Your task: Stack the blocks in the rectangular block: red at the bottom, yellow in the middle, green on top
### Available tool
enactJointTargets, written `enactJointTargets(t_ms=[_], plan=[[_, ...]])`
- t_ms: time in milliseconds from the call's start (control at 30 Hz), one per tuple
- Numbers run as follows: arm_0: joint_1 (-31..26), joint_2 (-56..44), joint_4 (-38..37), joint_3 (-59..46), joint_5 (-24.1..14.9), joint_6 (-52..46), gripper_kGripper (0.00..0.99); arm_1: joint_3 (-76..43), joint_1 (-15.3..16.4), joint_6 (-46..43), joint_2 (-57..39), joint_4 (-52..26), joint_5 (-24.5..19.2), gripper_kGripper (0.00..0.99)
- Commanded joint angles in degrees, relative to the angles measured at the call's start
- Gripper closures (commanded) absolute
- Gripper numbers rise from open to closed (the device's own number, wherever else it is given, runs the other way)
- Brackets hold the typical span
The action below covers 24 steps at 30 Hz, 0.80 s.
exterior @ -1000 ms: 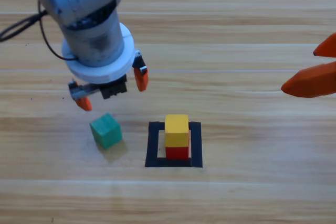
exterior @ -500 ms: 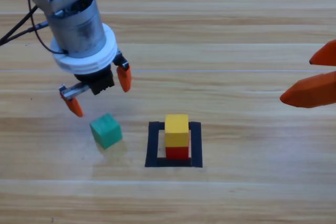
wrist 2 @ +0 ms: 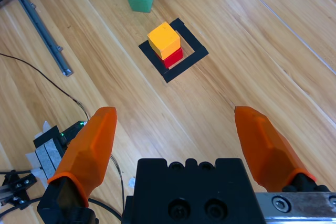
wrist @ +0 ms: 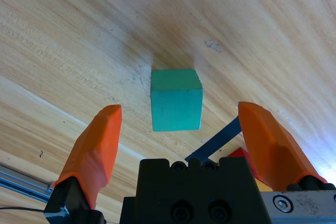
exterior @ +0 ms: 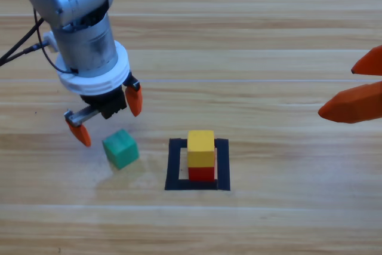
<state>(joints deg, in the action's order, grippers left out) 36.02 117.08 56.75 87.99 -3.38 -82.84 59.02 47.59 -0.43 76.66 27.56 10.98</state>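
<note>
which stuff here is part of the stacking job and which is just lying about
Part of the job:
- green cube, on the table outside the tape
- yellow cube, on the red cube
- black tape square
- left gripper, open by the green cube

Just lying about:
- black cable
- metal rail
- right gripper, waiting at the edge

In the left wrist view the small matte red cube [wrist: 242,153] and the black tape outline [wrist: 214,141] show only as slivers behind the left gripper's [wrist: 185,129] black body, while the picture's right edge crops that gripper's metal mount.
</note>
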Motion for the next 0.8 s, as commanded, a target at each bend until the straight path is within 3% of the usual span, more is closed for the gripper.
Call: enactJointTargets(t_ms=[33, 800], plan=[[0.45, 2.89, -1.2, -2.29, 0.83, -0.92, 0.042, -1.62, -1.45, -0.63, 2.88, 0.39, 1.24, 0.001], [2.74, 6.58, -7.79, -5.46, 1.27, -1.88, 0.045, -1.45, -1.45, -0.63, 3.23, 0.39, 1.15, 0.001]])
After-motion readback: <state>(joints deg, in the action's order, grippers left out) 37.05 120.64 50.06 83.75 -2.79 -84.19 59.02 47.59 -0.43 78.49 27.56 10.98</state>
